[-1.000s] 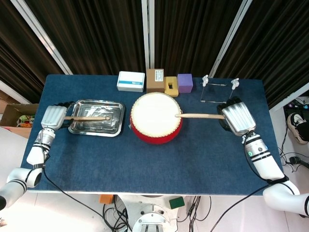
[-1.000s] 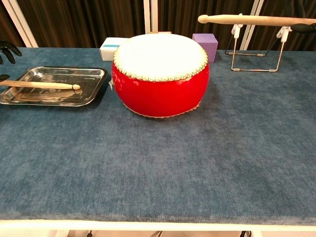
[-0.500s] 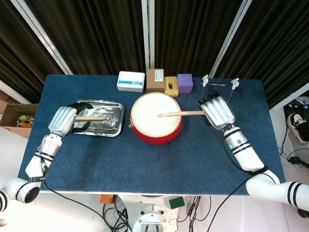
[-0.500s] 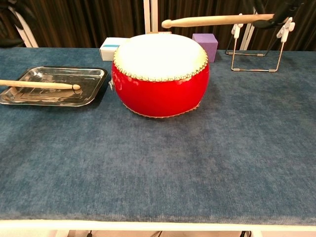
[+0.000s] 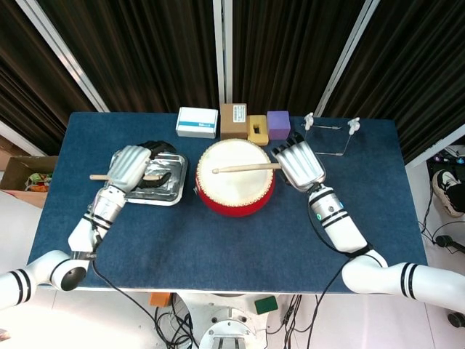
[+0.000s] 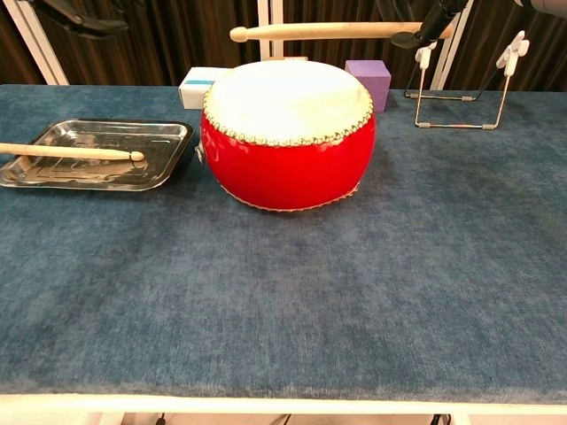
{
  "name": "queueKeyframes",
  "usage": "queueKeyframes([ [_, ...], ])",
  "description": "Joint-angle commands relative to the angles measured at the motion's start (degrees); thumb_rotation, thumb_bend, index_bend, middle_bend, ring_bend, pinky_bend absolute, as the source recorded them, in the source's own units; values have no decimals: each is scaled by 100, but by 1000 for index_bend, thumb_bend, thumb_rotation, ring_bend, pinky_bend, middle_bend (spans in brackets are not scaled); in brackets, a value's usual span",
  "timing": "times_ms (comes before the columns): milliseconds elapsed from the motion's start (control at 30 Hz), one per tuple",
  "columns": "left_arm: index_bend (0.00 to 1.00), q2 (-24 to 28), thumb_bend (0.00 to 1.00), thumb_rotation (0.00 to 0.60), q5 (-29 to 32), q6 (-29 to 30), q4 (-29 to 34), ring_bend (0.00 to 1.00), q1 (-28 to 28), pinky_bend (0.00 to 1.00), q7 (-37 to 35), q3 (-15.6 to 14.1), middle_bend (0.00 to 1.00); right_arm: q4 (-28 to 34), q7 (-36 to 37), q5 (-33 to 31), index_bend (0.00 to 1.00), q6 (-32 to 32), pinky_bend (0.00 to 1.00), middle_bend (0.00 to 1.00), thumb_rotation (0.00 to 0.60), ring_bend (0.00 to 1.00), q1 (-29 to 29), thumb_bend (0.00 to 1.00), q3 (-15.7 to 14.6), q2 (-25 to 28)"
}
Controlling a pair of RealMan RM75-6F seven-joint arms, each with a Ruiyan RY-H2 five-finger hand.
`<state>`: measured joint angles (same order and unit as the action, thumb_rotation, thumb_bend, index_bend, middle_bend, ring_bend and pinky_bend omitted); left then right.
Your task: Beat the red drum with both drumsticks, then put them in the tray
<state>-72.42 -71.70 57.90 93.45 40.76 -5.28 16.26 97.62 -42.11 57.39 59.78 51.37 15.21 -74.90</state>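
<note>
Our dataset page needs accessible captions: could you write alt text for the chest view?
A red drum sits centre on a blue table, a drumstick held level above its skin. At left, a second drumstick lies across a metal tray.

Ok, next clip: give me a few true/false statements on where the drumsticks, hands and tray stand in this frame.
1. The right hand holds a drumstick above the red drum. True.
2. That drumstick's tip rests on the drumhead. False: in the chest view it hangs clear above it.
3. The other drumstick lies in the metal tray. True.
4. The left hand grips that drumstick. False: in the chest view the stick lies with no fingers on it, and the hand is raised above the tray.
5. The tray sits between the drum and the wire stand. False: it sits on the drum's other side.
</note>
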Motion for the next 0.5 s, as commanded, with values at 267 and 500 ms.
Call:
queueKeyframes([
  [267, 354, -390, 311, 600, 625, -410, -190, 323, 458, 456, 374, 189, 348, -290, -102, -32, 735, 203, 260, 636, 600, 379, 157, 700, -12, -390],
  [500, 357, -476, 311, 600, 789, -542, -145, 324, 604, 456, 503, 181, 359, -531, -216, -84, 735, 358, 243, 636, 600, 390, 283, 696, 28, -739],
])
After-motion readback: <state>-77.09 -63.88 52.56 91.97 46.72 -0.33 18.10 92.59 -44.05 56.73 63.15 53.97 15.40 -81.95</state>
